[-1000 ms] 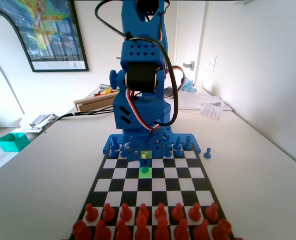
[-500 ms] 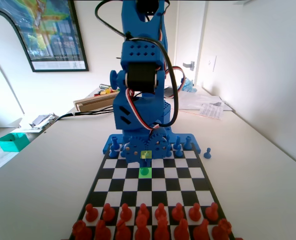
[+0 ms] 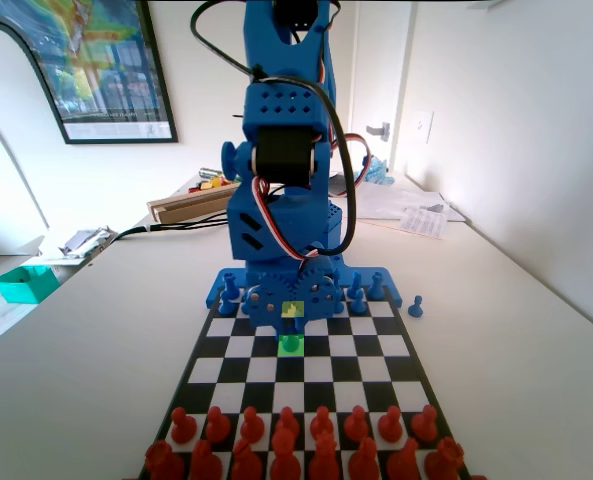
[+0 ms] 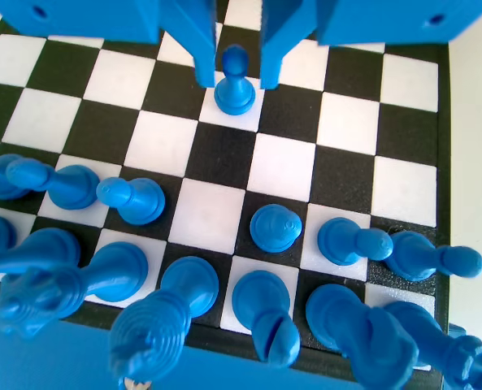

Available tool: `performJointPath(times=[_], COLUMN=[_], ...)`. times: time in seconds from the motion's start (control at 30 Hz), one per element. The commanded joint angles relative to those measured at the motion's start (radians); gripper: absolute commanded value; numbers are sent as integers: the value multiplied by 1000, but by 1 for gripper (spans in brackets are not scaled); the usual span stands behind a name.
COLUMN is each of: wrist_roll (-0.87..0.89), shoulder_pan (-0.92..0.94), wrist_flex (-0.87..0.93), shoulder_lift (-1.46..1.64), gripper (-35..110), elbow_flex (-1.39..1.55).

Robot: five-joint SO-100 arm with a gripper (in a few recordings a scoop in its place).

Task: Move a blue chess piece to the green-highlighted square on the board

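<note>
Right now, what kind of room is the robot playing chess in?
Probably a home or a small office, not a factory. A framed poster hangs on the white wall, papers lie on the table, and a door handle shows behind the arm.

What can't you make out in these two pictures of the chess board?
- Fixed view: the blue chess piece on the green-highlighted square is too small to show detail.
- Fixed view: the arm's gripper hides most blue back-row pieces.
- Wrist view: the gripper is cut off by the top edge.
</note>
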Motion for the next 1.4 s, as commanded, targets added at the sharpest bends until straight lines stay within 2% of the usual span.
performJointPath(times=[0.0,0.3,0.57,0.8,1.07,1.37], wrist_roll=[-12,21,150,176,209,202], shoulder_pan=[14,21,6,20,25,64], wrist_flex=[26,209,373,508,759,867], shoulder_lift=[84,224,390,558,733,927], gripper=[15,13,1,1,1,1], elbow_flex=[-11,-103,-201,-264,-399,-414])
